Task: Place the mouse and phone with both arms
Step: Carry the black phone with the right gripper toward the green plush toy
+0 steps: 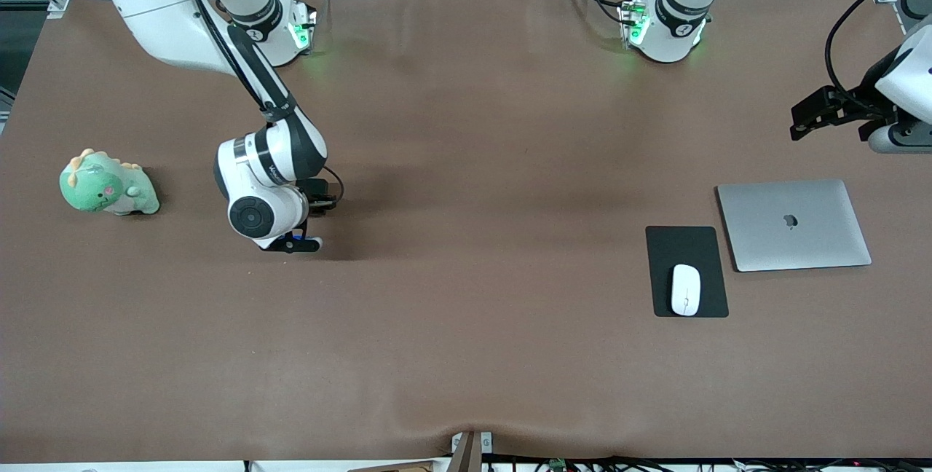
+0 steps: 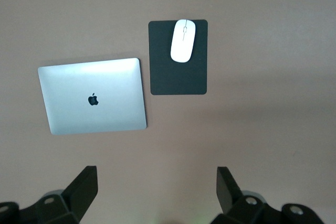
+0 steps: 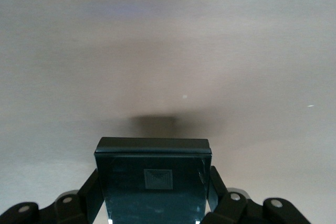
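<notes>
The white mouse (image 1: 685, 289) (image 2: 182, 47) lies on a black mouse pad (image 1: 684, 246) (image 2: 178, 74) toward the left arm's end of the table. My right gripper (image 1: 293, 241) (image 3: 153, 184) hangs low over the bare table toward the right arm's end. It is shut on the phone (image 3: 152, 156), a dark slab held by its edges between the fingers (image 3: 215, 179). My left gripper (image 1: 810, 119) (image 2: 157, 187) is open and holds nothing. It is up in the air at the left arm's end, over bare table beside the laptop.
A closed silver laptop (image 1: 794, 224) (image 2: 93, 96) lies beside the mouse pad, toward the left arm's end. A green plush dinosaur (image 1: 108, 184) sits at the right arm's end. Brown table surface (image 1: 473, 239) stretches between the two arms.
</notes>
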Robot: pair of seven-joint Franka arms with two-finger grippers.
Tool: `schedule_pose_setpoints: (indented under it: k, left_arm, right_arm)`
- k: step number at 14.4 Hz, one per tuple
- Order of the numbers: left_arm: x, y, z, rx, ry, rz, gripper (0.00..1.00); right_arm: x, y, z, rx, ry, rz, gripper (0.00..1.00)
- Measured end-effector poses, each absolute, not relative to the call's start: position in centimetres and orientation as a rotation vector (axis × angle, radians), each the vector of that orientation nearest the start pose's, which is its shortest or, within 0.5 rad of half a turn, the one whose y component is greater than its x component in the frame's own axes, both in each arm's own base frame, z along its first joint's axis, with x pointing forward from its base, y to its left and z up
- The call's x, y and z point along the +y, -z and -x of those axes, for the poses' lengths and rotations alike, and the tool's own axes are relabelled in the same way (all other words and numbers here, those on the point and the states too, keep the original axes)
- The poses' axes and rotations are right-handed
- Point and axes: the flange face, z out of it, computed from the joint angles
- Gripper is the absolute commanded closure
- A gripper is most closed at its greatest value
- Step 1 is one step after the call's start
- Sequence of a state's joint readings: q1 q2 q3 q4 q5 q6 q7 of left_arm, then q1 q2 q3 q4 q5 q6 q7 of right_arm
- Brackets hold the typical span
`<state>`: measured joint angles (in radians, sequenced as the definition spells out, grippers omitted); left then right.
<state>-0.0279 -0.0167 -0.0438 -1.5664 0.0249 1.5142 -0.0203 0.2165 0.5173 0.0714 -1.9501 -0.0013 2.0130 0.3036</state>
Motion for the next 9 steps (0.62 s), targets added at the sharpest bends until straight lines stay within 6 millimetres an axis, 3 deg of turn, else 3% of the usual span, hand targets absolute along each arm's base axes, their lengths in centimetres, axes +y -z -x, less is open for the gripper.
schedule_pose_setpoints:
  k: [6,9]
  left_arm:
    - [-4.4,-63.6,-53.9,0.091,-0.050,3.155,0.00]
    - [-4.4,-63.5,-54.0,0.090,-0.052,3.155,0.00]
  right_arm:
    - [9.2,-17.6,-54.7,-0.013,-0.699,3.124,1.00]
    - [7.2,-17.2,-54.6,-0.011,-0.700,3.111,1.00]
